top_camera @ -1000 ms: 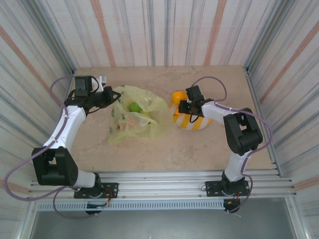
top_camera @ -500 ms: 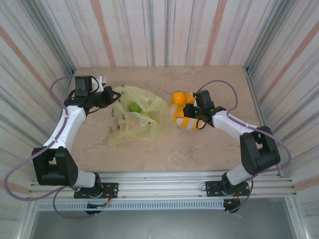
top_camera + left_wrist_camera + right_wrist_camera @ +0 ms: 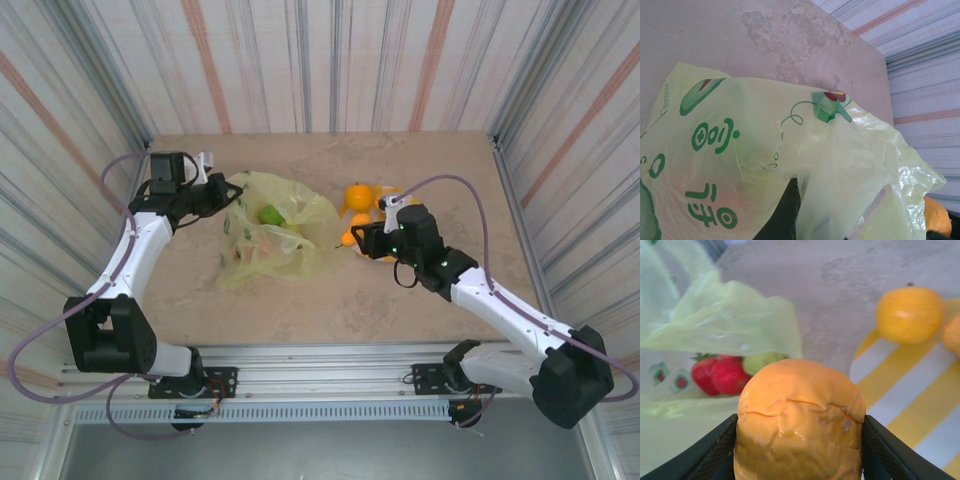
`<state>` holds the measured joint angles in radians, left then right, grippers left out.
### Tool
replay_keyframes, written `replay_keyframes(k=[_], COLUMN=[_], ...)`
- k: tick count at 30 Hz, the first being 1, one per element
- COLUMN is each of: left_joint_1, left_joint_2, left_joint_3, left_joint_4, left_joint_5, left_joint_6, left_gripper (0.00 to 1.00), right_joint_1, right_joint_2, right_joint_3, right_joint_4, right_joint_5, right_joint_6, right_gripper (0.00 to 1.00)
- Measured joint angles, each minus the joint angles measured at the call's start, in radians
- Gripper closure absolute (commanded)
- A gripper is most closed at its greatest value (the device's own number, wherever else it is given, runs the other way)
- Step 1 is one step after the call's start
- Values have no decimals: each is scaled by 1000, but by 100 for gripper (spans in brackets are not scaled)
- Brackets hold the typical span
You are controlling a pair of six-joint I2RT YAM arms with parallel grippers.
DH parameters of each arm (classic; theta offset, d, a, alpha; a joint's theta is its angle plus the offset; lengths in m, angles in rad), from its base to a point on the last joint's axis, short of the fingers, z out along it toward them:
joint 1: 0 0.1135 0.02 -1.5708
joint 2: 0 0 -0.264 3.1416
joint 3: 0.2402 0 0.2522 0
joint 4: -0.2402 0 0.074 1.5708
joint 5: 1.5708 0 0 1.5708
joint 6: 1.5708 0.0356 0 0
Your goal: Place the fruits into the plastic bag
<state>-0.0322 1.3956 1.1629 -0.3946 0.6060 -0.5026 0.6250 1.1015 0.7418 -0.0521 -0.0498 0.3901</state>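
The yellow-green plastic bag lies left of centre, with a green fruit showing through it. My left gripper is shut on the bag's upper left edge, and thin plastic drapes over its dark finger. My right gripper is shut on a soft orange fruit, held just right of the bag's opening. Red strawberries and a green fruit lie inside. More orange fruits rest on the striped plate.
The yellow-and-white plate sits right of the bag, mostly under my right wrist. One round orange sits on its far rim. Striped walls enclose the table on three sides, and a metal rail runs along the near edge.
My right arm has lifted up from the plate, carrying the orange fruit. The left arm and the bag have stayed still.
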Motion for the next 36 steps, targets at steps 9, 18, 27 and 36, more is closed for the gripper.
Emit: replay_keyframes(k=[9,18,27,36], left_joint_1=[0,0,0,0], left_joint_2=[0,0,0,0], left_joint_3=[0,0,0,0], left_joint_4=[0,0,0,0], left_joint_5=[0,0,0,1], left_joint_6=[0,0,0,0], left_gripper=[100,100,100,100], right_joint_1=[156,244,279,286], right_joint_2=[230,443,646,761], right_joint_3=[75,212,401,546], right_joint_4=[41,126,188,209], right_joint_5=[105,189,250,365], right_joint_6=[-59,-116,-111,-87], right_gripper=[49,50,50,50])
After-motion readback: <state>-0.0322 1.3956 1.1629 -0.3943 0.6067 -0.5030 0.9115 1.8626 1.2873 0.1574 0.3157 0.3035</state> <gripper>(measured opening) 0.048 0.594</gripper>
